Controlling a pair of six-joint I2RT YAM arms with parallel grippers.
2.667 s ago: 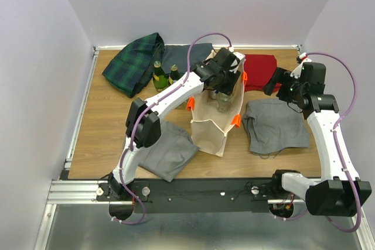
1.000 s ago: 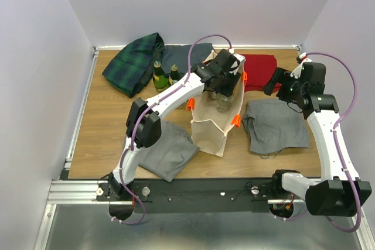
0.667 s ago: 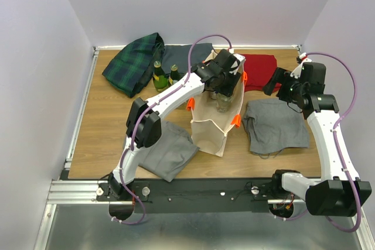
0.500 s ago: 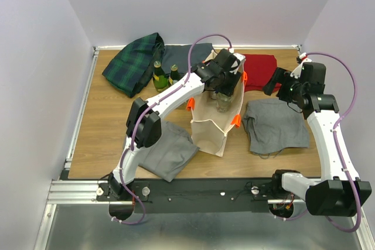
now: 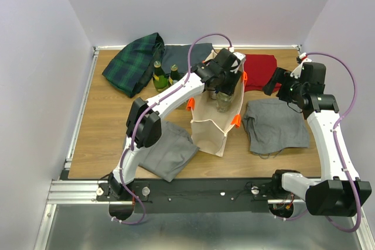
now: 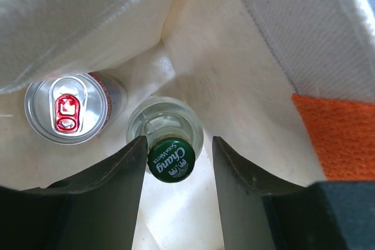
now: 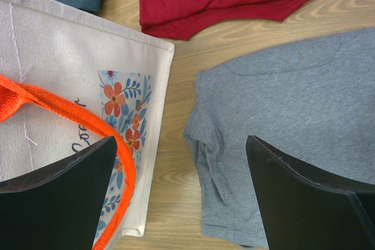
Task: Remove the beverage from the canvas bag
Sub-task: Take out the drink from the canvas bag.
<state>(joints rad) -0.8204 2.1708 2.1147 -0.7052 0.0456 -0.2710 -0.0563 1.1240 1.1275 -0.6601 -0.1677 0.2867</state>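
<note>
Inside the canvas bag (image 6: 234, 74), the left end effector (image 6: 179, 140), fingers apart, straddles a bottle (image 6: 171, 159); the right end effector (image 7: 181, 140) is spread wide.

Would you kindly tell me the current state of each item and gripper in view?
canvas bag: upright, mouth open.
glass bottle: upright in the bag, green cap on.
can: upright in the bag, tab unopened.
left gripper: open, fingers astride the bottle's cap.
right gripper: open, empty, above the table.
two green bottles: upright on the table.
</note>
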